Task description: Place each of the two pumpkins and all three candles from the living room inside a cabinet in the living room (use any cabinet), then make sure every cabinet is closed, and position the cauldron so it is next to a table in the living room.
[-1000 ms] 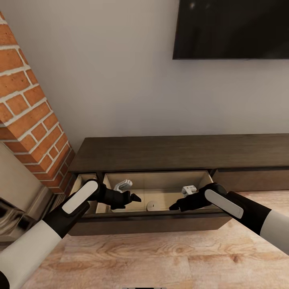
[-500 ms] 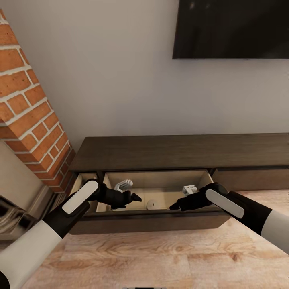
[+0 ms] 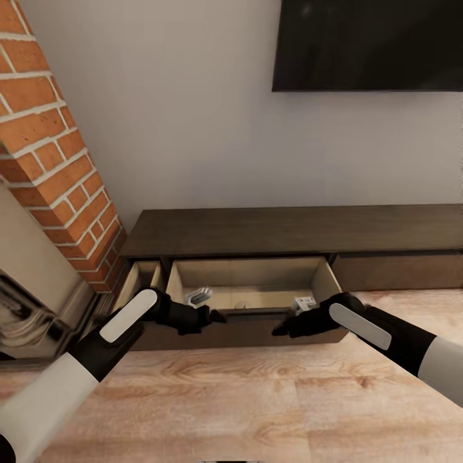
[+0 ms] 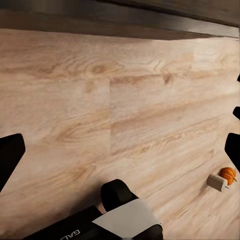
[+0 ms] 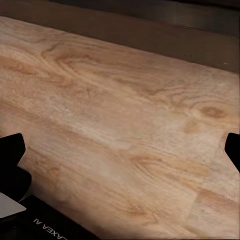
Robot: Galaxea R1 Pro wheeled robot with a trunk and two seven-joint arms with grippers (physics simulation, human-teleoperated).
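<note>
Hovering at the front lip of the pulled-out drawer, the left tool [image 3: 215,316] and right tool [image 3: 281,331] sit at matching height, each close against the dark-brown front panel [image 3: 247,326] of the long, low dark-brown wooden cabinet [image 3: 289,231]. Both wrist views show dark fingertips far apart at the picture edges with bare wood floor between, so both tools stand wide and hold nothing. The drawer's long axis runs crosswise in front of the tools, and its pale interior [image 3: 251,283] lies just beyond them toward the grey wall; closing it would mean pushing the panel straight away from the tools, with both arms about equally near. Small pale things [image 3: 198,296] lie inside, too small to identify. A narrower compartment [image 3: 145,276] beside the left tool also stands open, close to the red brick column [image 3: 58,161], where room is tight. In the left wrist view a small bright-orange ribbed pumpkin [image 4: 228,174] touches a squat grey-beige candle [image 4: 216,182] on the light wood floor [image 4: 100,100], well apart from the cabinet, so those likely remain to be stored.
</note>
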